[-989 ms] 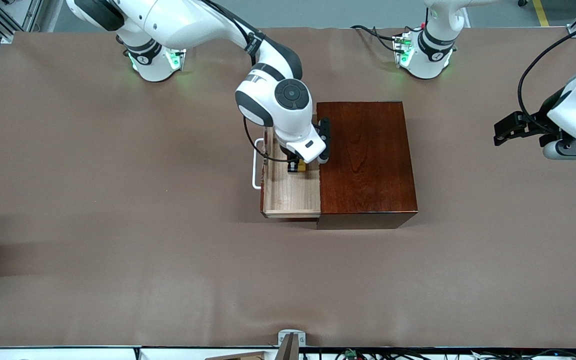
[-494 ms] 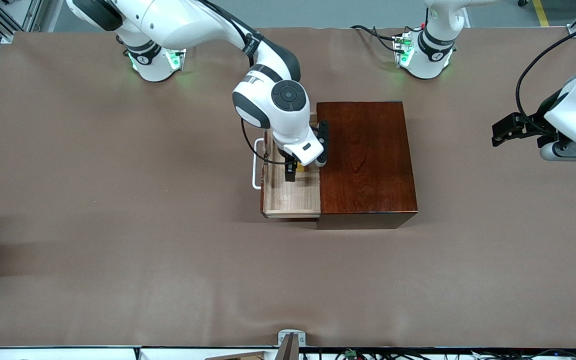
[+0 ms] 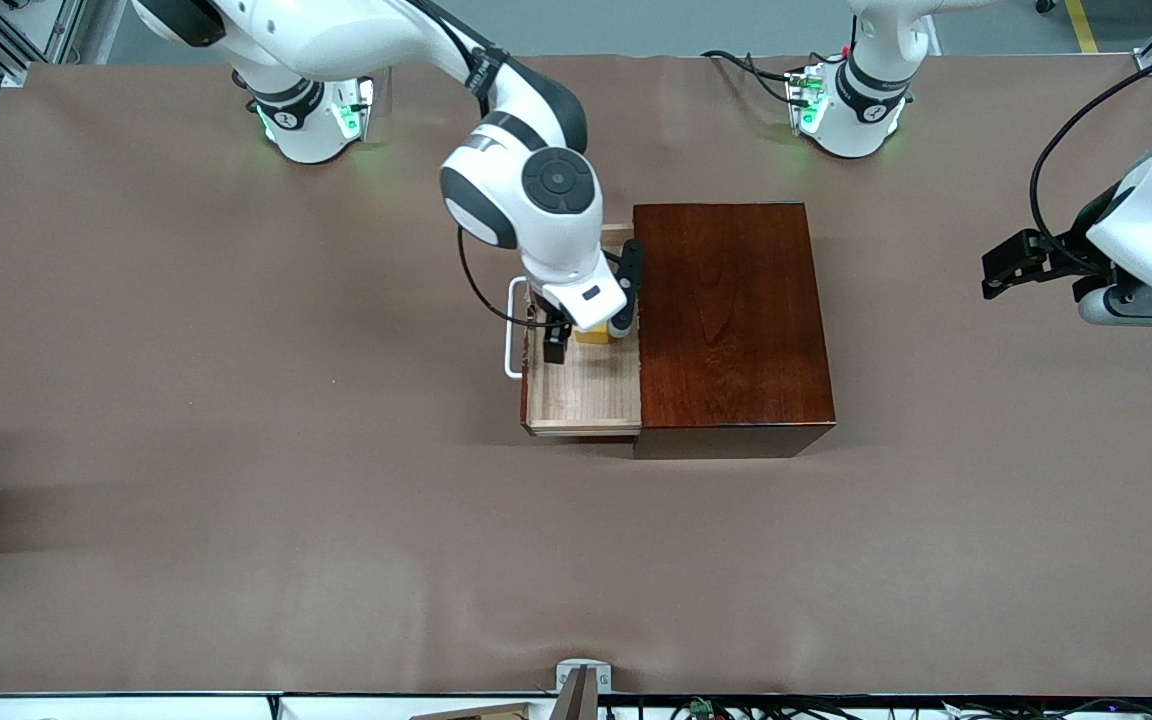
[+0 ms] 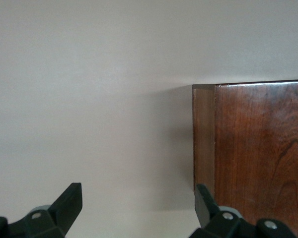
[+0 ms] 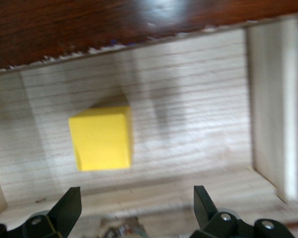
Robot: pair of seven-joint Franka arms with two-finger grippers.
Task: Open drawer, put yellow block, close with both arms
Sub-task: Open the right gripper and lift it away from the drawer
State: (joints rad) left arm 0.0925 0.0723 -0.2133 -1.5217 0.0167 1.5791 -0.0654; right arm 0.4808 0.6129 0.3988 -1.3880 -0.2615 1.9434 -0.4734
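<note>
Since the yellow block sits loose in the open drawer, the putting-in step looks done and the closing step looks to be next. On the big brown desk (image 3: 236, 400) stands the dark wooden box (image 3: 731, 320), about in the middle. The drawer (image 3: 581, 395) is pulled out of the box toward the right arm's end of the desk, and its white handle (image 3: 511, 330) sticks out at that end. The right arm (image 3: 526, 200) reaches over the drawer, and the right end effector (image 3: 586, 335) hangs over the tray with its two fingers spread apart and nothing between them. In the right wrist view, the yellow block (image 5: 103, 144) rests on the pale wood floor of the drawer, near the box's edge, and no finger touches it. The left arm (image 3: 1151, 235) waits over the desk at its own end, well apart from the box. The left end effector (image 3: 1011, 265) is spread wide too and holds nothing. I think the right arm should lift clear of the tray first. Then both arms can push the drawer front straight in, slowly, so the tray does not jam.
</note>
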